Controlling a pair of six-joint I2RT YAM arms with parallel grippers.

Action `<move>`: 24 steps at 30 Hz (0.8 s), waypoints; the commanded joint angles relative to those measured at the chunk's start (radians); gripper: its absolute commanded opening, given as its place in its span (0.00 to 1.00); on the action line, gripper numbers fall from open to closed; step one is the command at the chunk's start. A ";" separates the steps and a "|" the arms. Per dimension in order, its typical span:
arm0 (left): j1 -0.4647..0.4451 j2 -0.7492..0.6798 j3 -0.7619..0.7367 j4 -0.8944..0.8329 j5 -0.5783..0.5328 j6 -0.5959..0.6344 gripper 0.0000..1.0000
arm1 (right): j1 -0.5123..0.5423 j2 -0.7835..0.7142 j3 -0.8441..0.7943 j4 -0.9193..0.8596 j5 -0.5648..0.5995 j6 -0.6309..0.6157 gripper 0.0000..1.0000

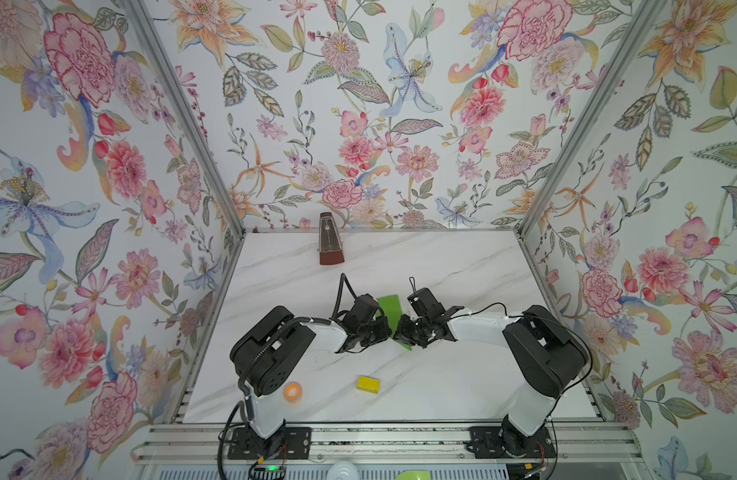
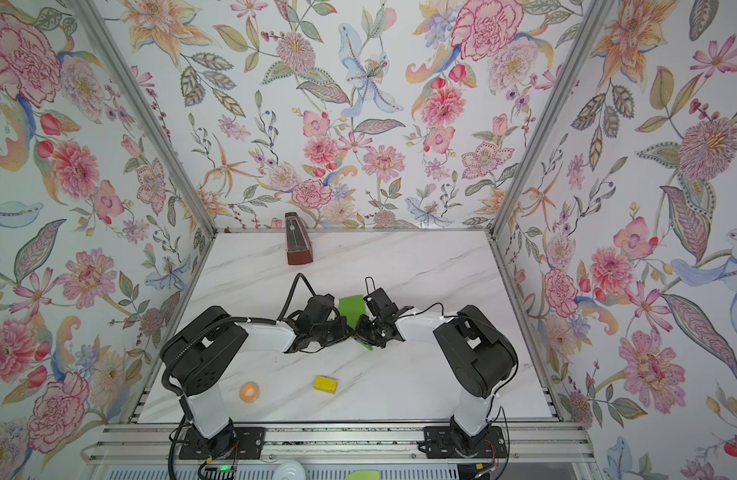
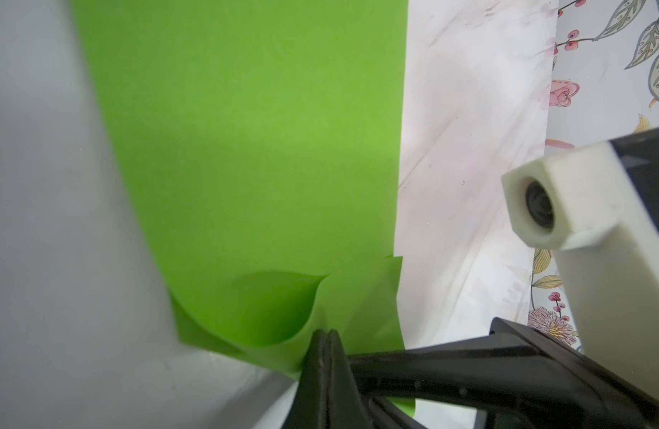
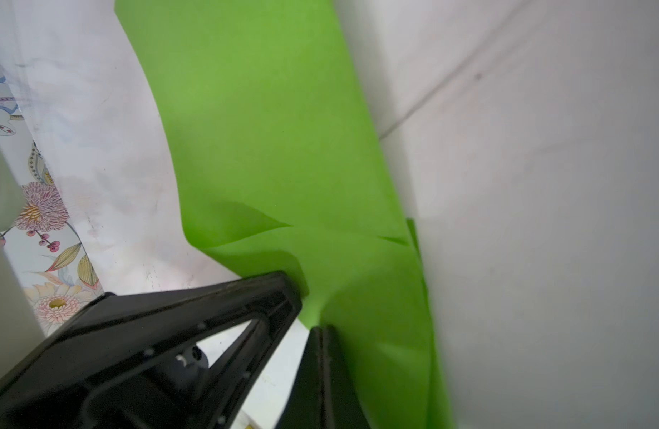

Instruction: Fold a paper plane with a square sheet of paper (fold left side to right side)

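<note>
**First fold half made, most of the plane left to do**

The sheet of paper [image 1: 389, 305] lies near the middle of the table [image 1: 441, 270], and both top views show only a narrow green strip of it between the two arms [image 2: 352, 305]. It does not show as a full square. In the wrist views a second green edge runs close along the first, so the sheet appears doubled, left side over right. That fold looks loose: the near end curls and buckles up off the table instead of lying flat, and no sharp crease can be seen.

The left gripper [image 3: 326, 336] has its jaws together on a lifted, curled corner of the sheet. The right gripper [image 4: 322, 330] meets it nearly tip to tip, its jaws likewise pressed together where the paper bunches. Both seem to pinch the same near end, at about 6 o'clock on the strip.

By these signs the task is in its first step. The edges need lining up and the fold pressing flat, and after that come the nose corners and the wings; no pointed shape shows yet.

A yellow block [image 1: 368, 384] sits at 6 o'clock from the sheet, well apart from it. An orange roll of tape [image 1: 292, 392] sits at 7 o'clock, and a brown metronome [image 1: 329, 241] at 11 o'clock by the back wall.
</note>
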 commanded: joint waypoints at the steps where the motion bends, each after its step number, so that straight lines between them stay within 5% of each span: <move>1: -0.005 0.013 -0.016 -0.062 -0.026 0.012 0.00 | -0.004 -0.019 -0.068 -0.048 0.013 0.006 0.00; 17: 0.001 0.001 -0.025 -0.075 -0.030 0.020 0.00 | -0.053 -0.191 -0.352 -0.064 0.049 0.032 0.00; 24: 0.001 0.001 -0.025 -0.075 -0.029 0.019 0.00 | -0.051 -0.280 -0.309 -0.149 0.054 0.025 0.00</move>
